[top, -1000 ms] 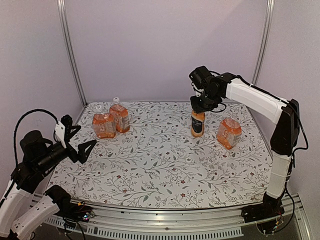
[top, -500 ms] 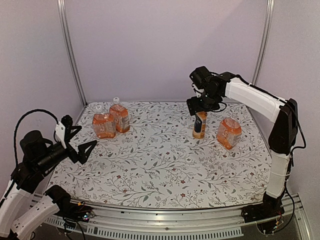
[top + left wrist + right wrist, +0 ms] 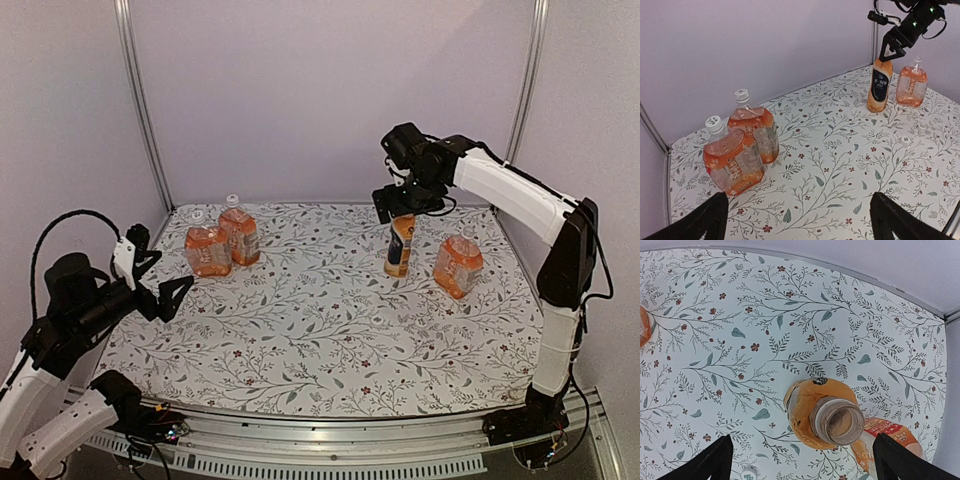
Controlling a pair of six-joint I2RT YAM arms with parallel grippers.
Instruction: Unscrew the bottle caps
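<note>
We count four clear bottles of orange drink and four small, round, white bottle caps point(image 3: 742, 94) on the flowered worktop point(image 3: 300, 340). Two caps sit on their bottles. These top the pair of squat bottles standing close together in the far left corner, the nearer bottle point(image 3: 732, 162) and the farther bottle point(image 3: 757, 132). The third lies on the worktop in front of the rounded bottle point(image 3: 910, 86) near the right edge; from our views it looks paler and smaller than the others. The fourth, the other loose cap point(image 3: 905, 140), lies flat on the worktop on its own, nearer the middle than the two right-hand bottles and touching nothing. The slim bottle point(image 3: 398, 248), with a dark label, stands just left of the rounded one toward the far right, and its neck point(image 3: 836, 421) is bare, the mouth open to the camera above. The right pincer point(image 3: 398, 210) hangs directly over that mouth with its jaws spread wide, gripping nothing. The left pincer point(image 3: 166, 274) hovers over the worktop's left edge, likewise wide apart and empty.
</note>
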